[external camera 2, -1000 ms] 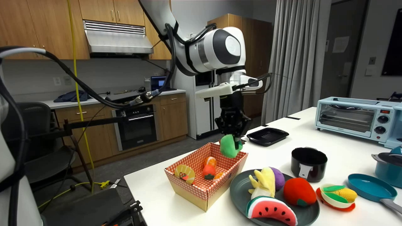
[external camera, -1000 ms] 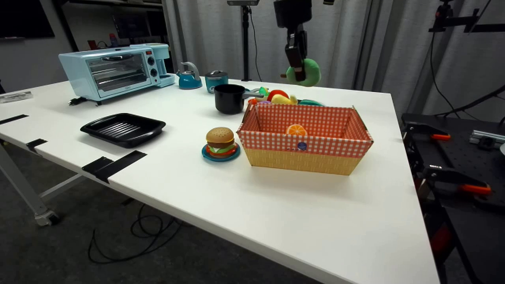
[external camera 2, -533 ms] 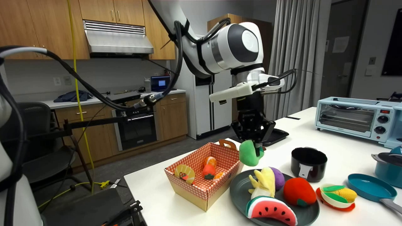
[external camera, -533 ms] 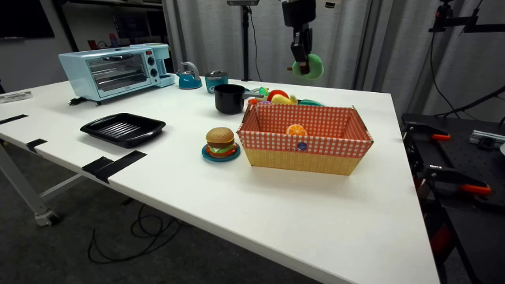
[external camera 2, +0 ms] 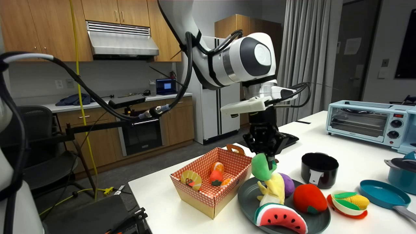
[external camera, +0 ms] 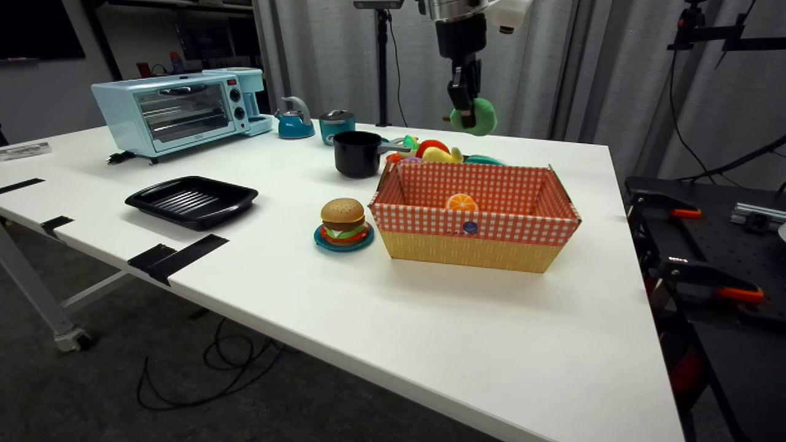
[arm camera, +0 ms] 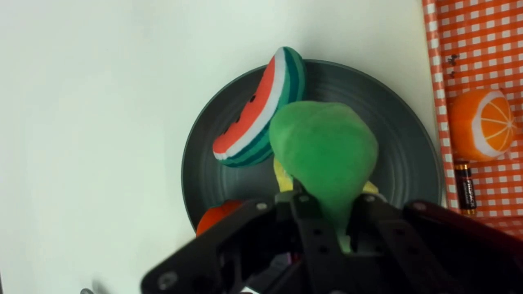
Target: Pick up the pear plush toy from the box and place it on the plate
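Observation:
The green pear plush toy (external camera 2: 260, 167) is held above the plate, by the yellow plush. It also shows in an exterior view (external camera: 484, 118) and in the wrist view (arm camera: 325, 141). My gripper (arm camera: 331, 208) is shut on its narrow end, with the round end sticking out past the fingertips. The dark grey plate (arm camera: 402, 139) lies below, with its rim (external camera 2: 246, 208) beside the box. It bears a watermelon slice (external camera 2: 281, 218), a yellow plush (external camera 2: 274, 191), a purple one and a red one (external camera 2: 309, 198). The checked box (external camera: 470, 248) holds orange and red toys; it also shows in an exterior view (external camera 2: 198, 204).
A black pot (external camera 2: 320, 170), a corn toy on a small dish (external camera 2: 352, 201) and a teal pan (external camera 2: 385, 194) stand beyond the plate. A toy burger (external camera: 342, 221), a black tray (external camera: 191, 202) and a blue toaster oven (external camera: 181, 110) are also on the table.
My gripper has carried the pear away from the box's edge to over the plate. It rose slightly at first, then came lower. The box and the plate's toys have not moved.

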Controlling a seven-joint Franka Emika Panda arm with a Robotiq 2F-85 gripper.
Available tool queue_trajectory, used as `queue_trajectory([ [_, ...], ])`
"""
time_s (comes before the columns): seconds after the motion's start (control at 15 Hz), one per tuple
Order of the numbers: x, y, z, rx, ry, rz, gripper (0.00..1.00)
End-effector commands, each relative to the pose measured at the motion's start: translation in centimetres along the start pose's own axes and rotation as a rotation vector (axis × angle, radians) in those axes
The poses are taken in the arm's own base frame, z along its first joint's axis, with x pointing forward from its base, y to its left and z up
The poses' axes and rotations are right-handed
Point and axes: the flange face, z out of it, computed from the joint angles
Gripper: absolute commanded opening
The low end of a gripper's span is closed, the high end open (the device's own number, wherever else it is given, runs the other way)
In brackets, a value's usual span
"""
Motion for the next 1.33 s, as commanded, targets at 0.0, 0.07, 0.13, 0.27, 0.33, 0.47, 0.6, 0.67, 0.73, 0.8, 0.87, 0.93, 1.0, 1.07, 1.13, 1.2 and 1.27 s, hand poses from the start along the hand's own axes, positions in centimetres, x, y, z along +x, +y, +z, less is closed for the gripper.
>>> queue_trajectory([
  [0.0, 0.9, 0.5, 1.0, -0.036, 0.030, 0.035, 0.04],
  [0.07, 1.0, 0.5, 1.2, -0.038, 0.035, 0.043, 0.04],
  [0.13, 1.2, 0.5, 1.3, -0.049, 0.043, 0.054, 0.04],
  [0.27, 1.4, 0.6, 1.5, -0.073, 0.062, 0.088, 0.04],
  [0.33, 1.6, 0.7, 1.5, -0.079, 0.070, 0.110, 0.04],
  [0.47, 1.9, 0.8, 1.2, -0.108, 0.097, 0.157, 0.04],
  [0.6, 2.0, 0.8, 1.1, -0.127, 0.106, 0.181, 0.04],
  [0.67, 2.1, 0.8, 1.1, -0.135, 0.109, 0.189, 0.04],
  [0.73, 2.1, 0.7, 1.2, -0.141, 0.109, 0.196, 0.04],
  [0.8, 2.2, 0.7, 1.2, -0.145, 0.107, 0.205, 0.04],
  [0.87, 2.2, 0.6, 1.3, -0.148, 0.108, 0.205, 0.04],
  [0.93, 2.2, 0.5, 1.3, -0.151, 0.110, 0.208, 0.04],
  [1.0, 2.2, 0.5, 1.4, -0.153, 0.110, 0.213, 0.04],
  [1.07, 2.2, 0.5, 1.5, -0.153, 0.106, 0.221, 0.04],
  [1.13, 2.2, 0.4, 1.5, -0.152, 0.103, 0.224, 0.42],
  [1.2, 2.2, 0.3, 1.5, -0.161, 0.104, 0.225, 0.43],
  [1.27, 2.2, 0.2, 1.5, -0.166, 0.107, 0.225, 0.50],
])
